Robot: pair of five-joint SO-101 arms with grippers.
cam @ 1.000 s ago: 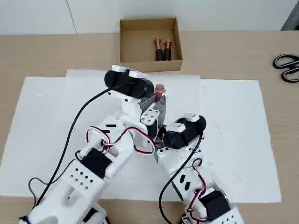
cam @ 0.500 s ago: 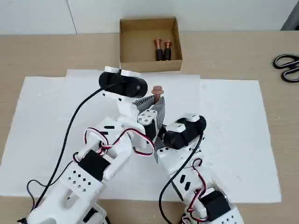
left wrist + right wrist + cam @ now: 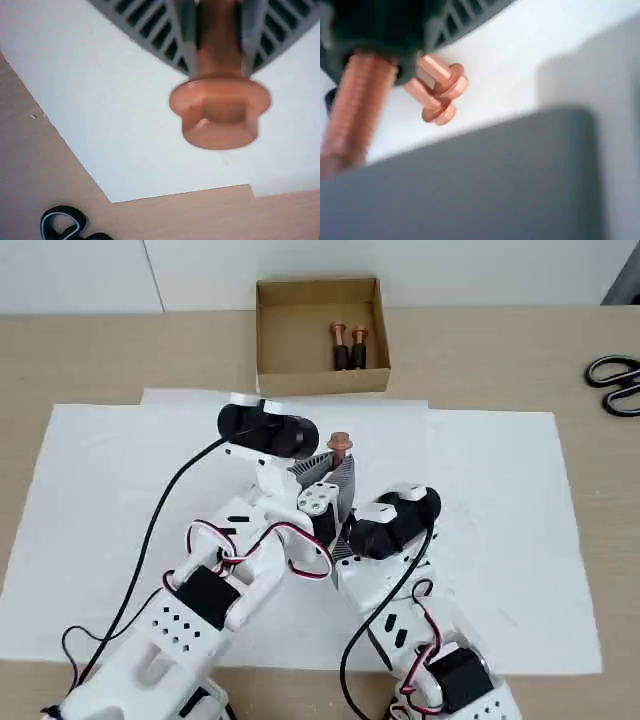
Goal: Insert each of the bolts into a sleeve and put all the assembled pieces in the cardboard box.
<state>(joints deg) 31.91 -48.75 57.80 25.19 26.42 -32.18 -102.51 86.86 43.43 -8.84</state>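
Note:
My left gripper [image 3: 334, 464] is shut on a copper bolt [image 3: 339, 444] over the middle of the white paper; its hex head [image 3: 220, 112] sticks out past the grey fingers [image 3: 182, 30]. Just in front of it my right gripper [image 3: 338, 530] is shut on a black sleeve [image 3: 370, 30], and the bolt's threaded shaft [image 3: 352, 115] pokes out of that sleeve. Two loose copper bolts [image 3: 439, 95] lie on the paper beyond it. The cardboard box [image 3: 268, 340] stands at the far edge with two assembled pieces [image 3: 348, 347] lying inside.
A white paper sheet [image 3: 500, 500] covers the wooden table. Black scissors [image 3: 615, 383] lie at the far right, also seen as scissors [image 3: 65, 226] from the left wrist. Both arm bodies crowd the near centre of the table.
My left gripper with the bolt swung slightly left, then came back and sank toward the right gripper. The right arm has stayed in place.

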